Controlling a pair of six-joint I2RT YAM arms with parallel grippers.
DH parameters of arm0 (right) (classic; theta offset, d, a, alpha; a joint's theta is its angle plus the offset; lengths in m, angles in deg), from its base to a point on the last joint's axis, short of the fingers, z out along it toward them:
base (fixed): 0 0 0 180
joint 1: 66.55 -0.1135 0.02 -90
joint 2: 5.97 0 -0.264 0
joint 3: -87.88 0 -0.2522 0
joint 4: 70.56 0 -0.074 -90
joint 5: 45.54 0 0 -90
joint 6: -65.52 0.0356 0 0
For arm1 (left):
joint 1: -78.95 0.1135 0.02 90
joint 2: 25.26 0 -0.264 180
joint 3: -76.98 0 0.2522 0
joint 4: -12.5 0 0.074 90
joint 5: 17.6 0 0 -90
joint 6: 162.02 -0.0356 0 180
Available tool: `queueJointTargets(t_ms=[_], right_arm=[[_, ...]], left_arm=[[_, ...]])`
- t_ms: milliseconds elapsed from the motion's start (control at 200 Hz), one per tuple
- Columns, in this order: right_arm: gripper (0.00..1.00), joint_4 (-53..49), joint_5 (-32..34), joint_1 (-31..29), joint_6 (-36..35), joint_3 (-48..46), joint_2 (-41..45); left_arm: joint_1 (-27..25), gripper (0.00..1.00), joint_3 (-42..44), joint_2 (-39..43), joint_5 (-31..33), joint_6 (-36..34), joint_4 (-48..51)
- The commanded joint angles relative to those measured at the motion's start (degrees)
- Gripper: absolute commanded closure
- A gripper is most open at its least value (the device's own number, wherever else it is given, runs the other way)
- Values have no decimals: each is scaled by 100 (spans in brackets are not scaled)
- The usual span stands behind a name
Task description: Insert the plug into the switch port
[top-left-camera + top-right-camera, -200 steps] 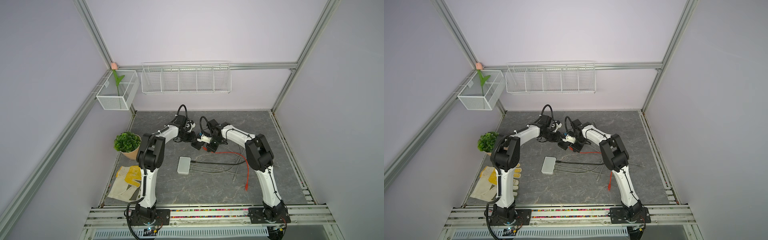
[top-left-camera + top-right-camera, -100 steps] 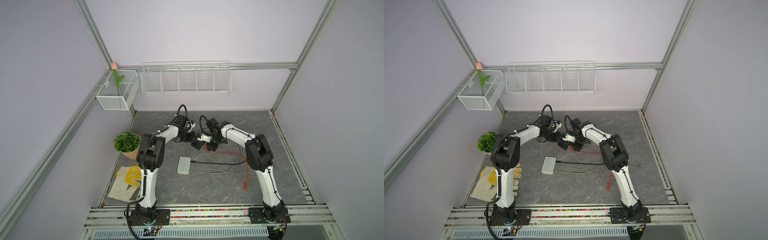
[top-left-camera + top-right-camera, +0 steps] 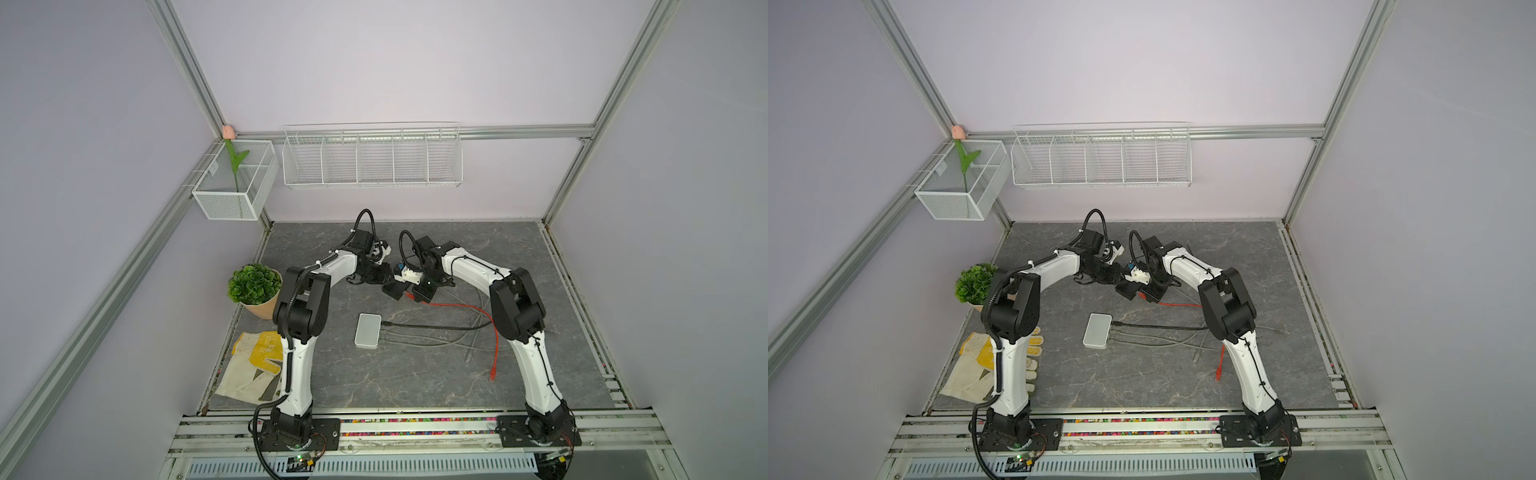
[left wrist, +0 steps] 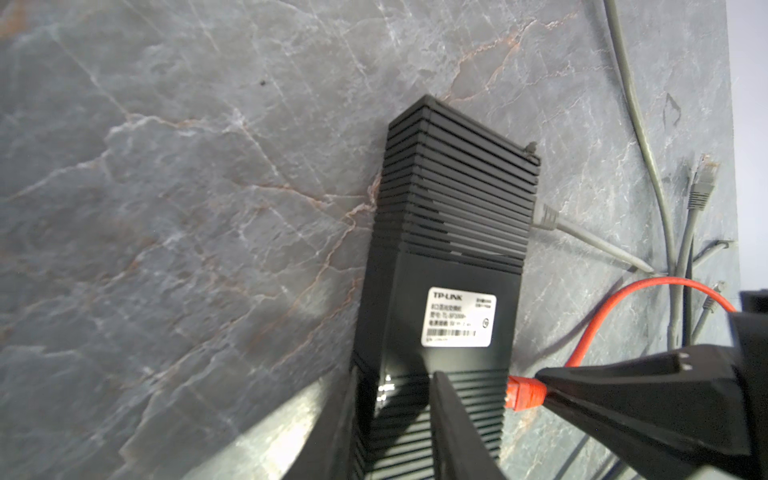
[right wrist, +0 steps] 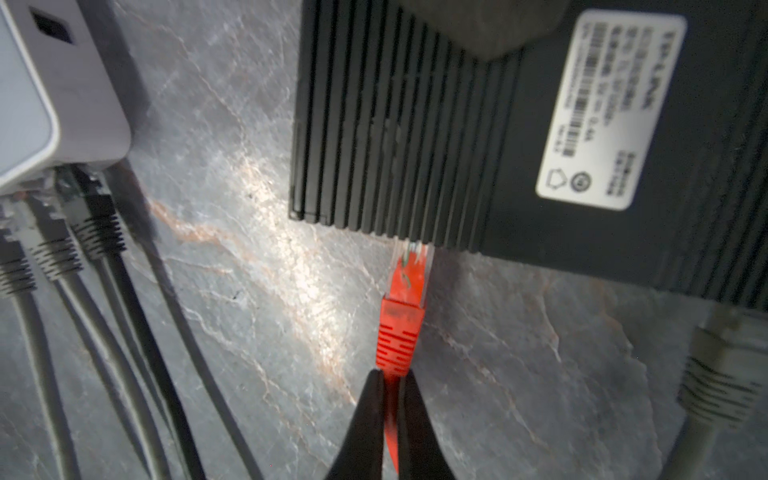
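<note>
The black ribbed switch (image 4: 449,232) lies label-up, and my left gripper (image 4: 395,419) is shut on its near end. In both top views it sits between the two wrists (image 3: 392,290) (image 3: 1127,289). The red plug (image 5: 405,316) points at the switch (image 5: 519,124), its clear tip touching the edge; the port itself is hidden. My right gripper (image 5: 390,382) is shut on the red cable just behind the plug's boot. From the left wrist, the plug (image 4: 524,394) shows against the switch's side with the right gripper's black finger behind it.
A white box (image 3: 368,330) with black and grey cables plugged in lies nearer the front. A grey cable (image 4: 544,216) is in the same side of the switch that the red plug points at, with loose grey plugs (image 4: 702,178) nearby. The red cable's free end (image 3: 492,376) trails right. A potted plant (image 3: 254,286) and gloves (image 3: 253,361) sit at the left.
The loose run of the red cable has shifted slightly to the left. Both arms and the switch stay in about the same places.
</note>
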Motion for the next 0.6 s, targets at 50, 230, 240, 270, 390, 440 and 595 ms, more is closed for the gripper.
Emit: queueJointTargets(t_ms=[50, 230, 240, 270, 390, 440, 595], right_arm=[[90, 648, -598, 80, 296, -27, 37], [90, 760, -710, 70, 410, -28, -45], [90, 760, -704, 68, 418, -32, -47], [90, 805, -702, 60, 433, -46, -46], [90, 883, -699, 47, 497, -27, -85], [90, 870, -702, 53, 509, 15, -118], [90, 1026, -702, 80, 671, -32, -139]], left_arm=[[-182, 70, 62, -289, 17, -142, 140], [-215, 70, 81, -327, -13, -169, 123], [-218, 70, 78, -326, -14, -167, 125], [-228, 70, 74, -341, -14, -170, 131], [-247, 71, 72, -376, -42, -175, 122], [-248, 71, 80, -385, -50, -188, 131], [-255, 71, 116, -397, -79, -210, 125]])
